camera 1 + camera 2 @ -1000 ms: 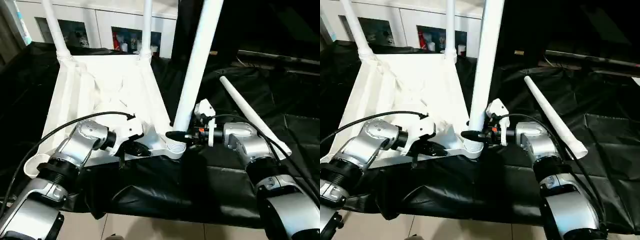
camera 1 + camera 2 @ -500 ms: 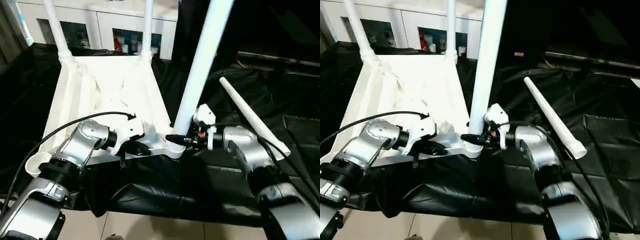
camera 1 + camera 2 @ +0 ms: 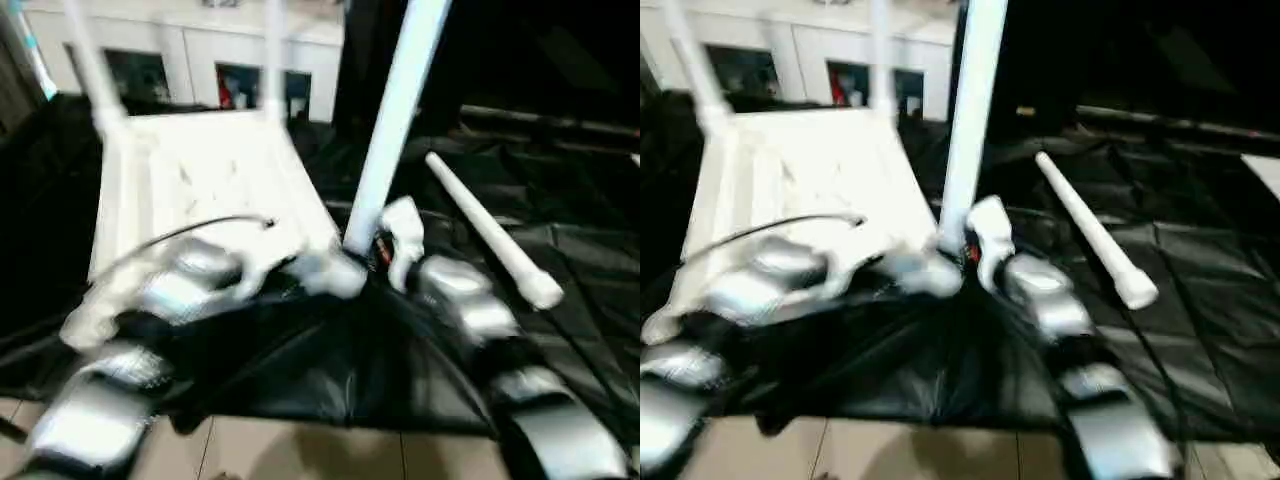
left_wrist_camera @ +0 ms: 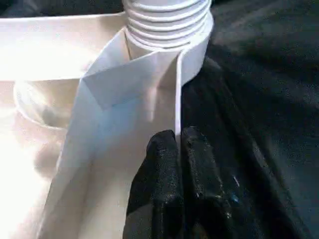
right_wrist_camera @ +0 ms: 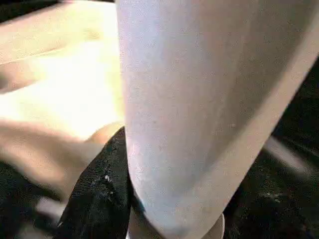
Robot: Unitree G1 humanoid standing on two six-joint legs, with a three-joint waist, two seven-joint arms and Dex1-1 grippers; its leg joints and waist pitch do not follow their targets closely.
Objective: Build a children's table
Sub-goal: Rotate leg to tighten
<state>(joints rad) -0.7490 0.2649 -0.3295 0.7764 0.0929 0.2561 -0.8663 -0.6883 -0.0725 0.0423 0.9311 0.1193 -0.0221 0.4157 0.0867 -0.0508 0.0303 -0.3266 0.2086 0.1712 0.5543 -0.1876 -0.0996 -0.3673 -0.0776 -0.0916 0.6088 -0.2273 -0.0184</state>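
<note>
Gripping upright leg (image 3: 395,120) at near corner socket of upturned top (image 3: 200,180), leg's tip cut off.
Left gripper (image 4: 177,144) pinching top's rim, fingers closed; right gripper (image 5: 149,199) closed around leg base, one finger hidden; spare leg (image 3: 490,230) lying on black sheet (image 3: 590,260).

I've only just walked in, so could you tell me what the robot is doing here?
It is putting together an upside-down white children's table on black sheeting. The left gripper is pinched shut on the tabletop's rim beside a corner socket, steadying it. The right gripper is closed around a leg standing in that socket. Two far legs already stand in place, and a fourth leg lies loose on the sheeting.
</note>
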